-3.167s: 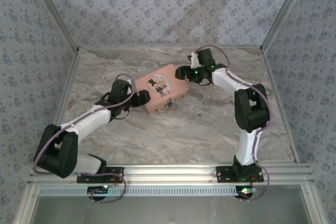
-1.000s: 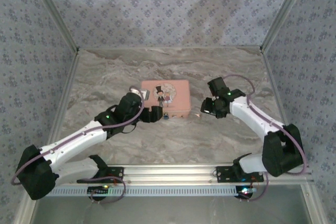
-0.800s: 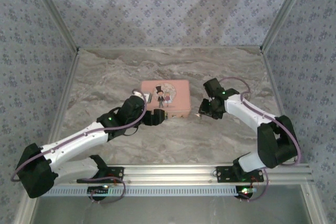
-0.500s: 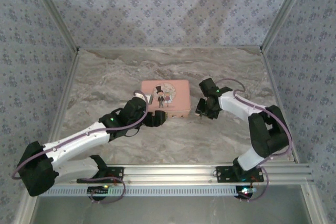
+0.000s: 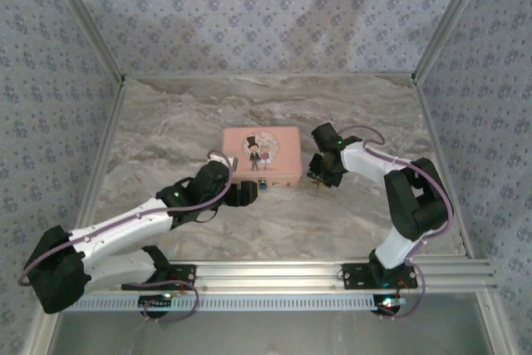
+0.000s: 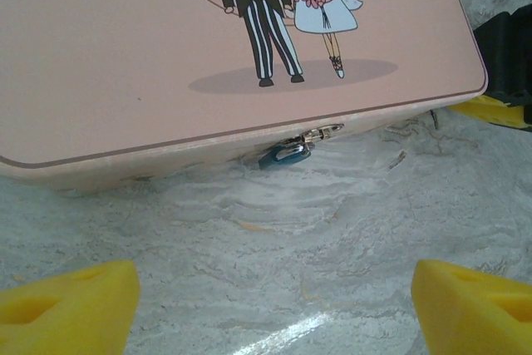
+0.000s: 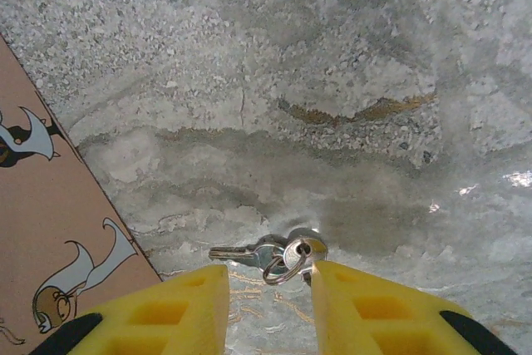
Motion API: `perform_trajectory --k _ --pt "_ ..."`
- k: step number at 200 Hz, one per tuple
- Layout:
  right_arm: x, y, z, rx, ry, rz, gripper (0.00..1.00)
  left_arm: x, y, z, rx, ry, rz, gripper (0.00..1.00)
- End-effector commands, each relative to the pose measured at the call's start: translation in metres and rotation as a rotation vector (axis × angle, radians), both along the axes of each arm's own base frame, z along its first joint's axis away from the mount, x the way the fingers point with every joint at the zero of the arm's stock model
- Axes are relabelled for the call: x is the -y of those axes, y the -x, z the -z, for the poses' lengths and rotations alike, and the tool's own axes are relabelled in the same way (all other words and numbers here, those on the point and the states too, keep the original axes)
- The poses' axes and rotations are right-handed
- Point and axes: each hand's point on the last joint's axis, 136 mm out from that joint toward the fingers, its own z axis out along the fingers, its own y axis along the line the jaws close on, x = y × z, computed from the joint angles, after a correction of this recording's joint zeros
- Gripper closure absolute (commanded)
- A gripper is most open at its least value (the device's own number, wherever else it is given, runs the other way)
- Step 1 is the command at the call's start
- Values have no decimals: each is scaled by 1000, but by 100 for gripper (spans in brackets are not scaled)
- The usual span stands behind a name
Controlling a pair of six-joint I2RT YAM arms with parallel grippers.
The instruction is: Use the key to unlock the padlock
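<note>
Two keys on a ring at the pink tin's [image 7: 50, 230] 4 o'clock — right gripper [image 7: 268, 276] narrowly parted astride them; left gripper [image 6: 274, 276] wide apart.

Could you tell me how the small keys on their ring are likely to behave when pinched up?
The keys lie flat on the marble table, so they may slide rather than lift. Joined by a loose ring, they will probably dangle and swing. Small, likely light.

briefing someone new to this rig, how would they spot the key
Find the pink tin with the cartoon couple mid-table. On the bare table just off its right side lies the key, at the right gripper's yellow fingertips. It is small and silver on a metal ring, unlike the bluish padlock at the tin's near edge.
</note>
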Motion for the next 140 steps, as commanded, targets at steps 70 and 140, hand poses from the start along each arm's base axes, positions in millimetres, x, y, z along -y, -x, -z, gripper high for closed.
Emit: perform_trajectory --k 70,140 --pt "-1 3 18 -66 14 30 77 -14 3 -2 32 27 -63 15" --pt "1 1 24 -66 -6 37 100 -26 5 1 35 32 -106 15"
